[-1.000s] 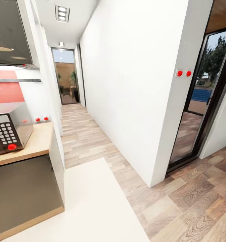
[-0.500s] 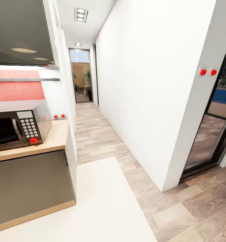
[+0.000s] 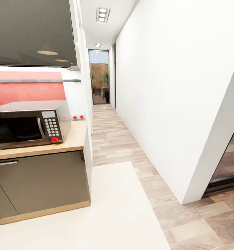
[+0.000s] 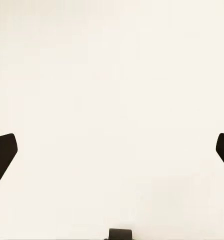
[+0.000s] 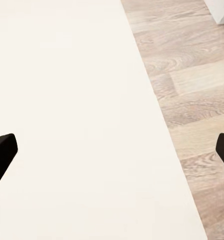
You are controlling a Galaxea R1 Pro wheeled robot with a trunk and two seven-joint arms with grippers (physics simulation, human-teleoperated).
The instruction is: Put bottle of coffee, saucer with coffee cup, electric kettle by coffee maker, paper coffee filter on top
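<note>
Both grippers wide apart, nothing between them: left gripper (image 4: 112,150) over the white rug (image 4: 112,75), right gripper (image 5: 112,150) over the rug's edge by wood floor (image 5: 191,100). Microwave (image 3: 28,123) on the counter (image 3: 75,140).

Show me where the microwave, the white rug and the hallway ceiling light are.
microwave (image 3: 17,129): head view, on its dark door glass.
white rug (image 3: 120,208): head view, bare middle.
ceiling light (image 3: 102,14): head view, centre of fixture.
</note>
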